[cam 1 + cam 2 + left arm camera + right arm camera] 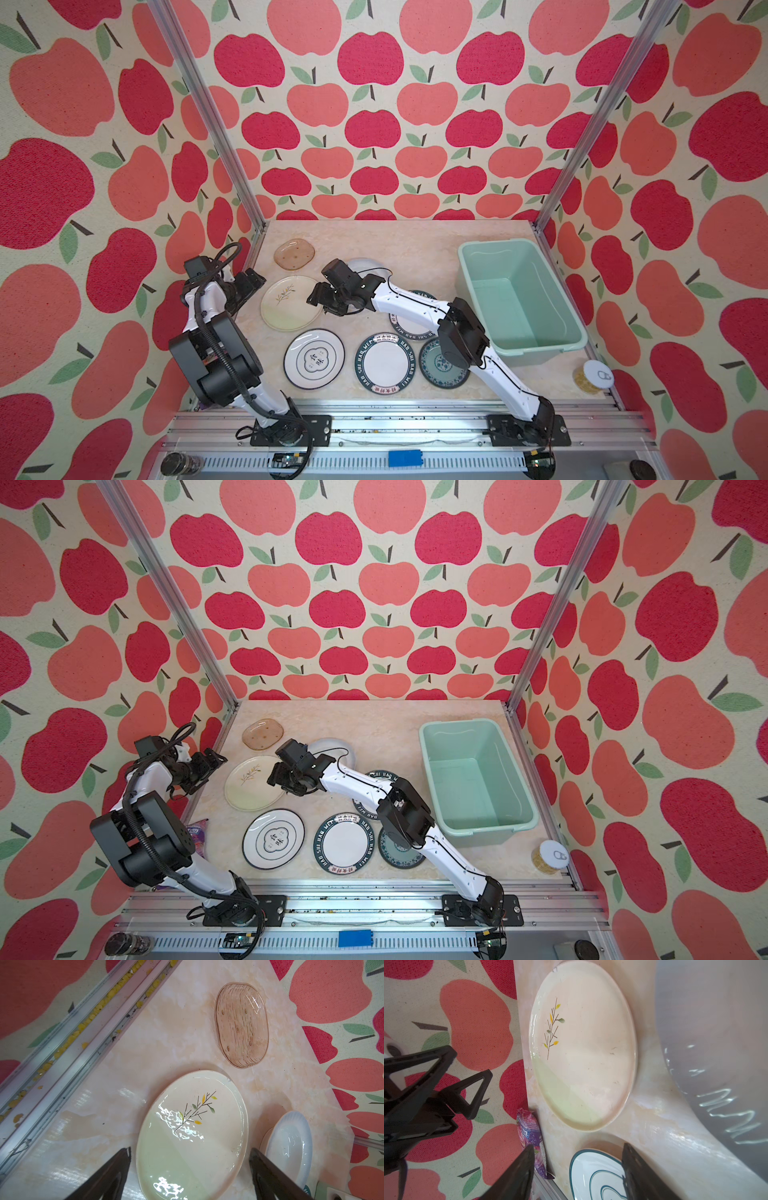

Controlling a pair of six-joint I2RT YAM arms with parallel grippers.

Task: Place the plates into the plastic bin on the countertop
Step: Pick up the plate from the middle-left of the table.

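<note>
Plates [345,843] number seven, all flat and face up on the beige marble-patterned countertop [395,243], all outside the pale mint-green rectangular plastic bin [544,299]. That one bin stands open side up at the right side, its long axis running from the back wall toward the front rail. At the far left lies the amber translucent oval plate [294,253], long axis across the counter. Beside it is the plain white plate [370,264], half hidden by the right arm. Next nearer comes the cream round plate with a painted sprig [286,303], the sprig pointing to the far right. Along the front sit the white black-rimmed plate with a central emblem [314,359], a white plate with a dark-green lettered rim [384,365] and the teal patterned plate [434,369]. A second lettered-rim plate [410,327] shows behind them beneath the right arm.

Two grippers: the right gripper [318,305] hangs over the sprig plate's right rim with jaws apart and nothing between them, the plain white plate just behind it, the bin well apart to its right. The left gripper [214,771], jaws spread wide and empty, sits just inside the counter's left rail, aimed at the sprig plate.
</note>
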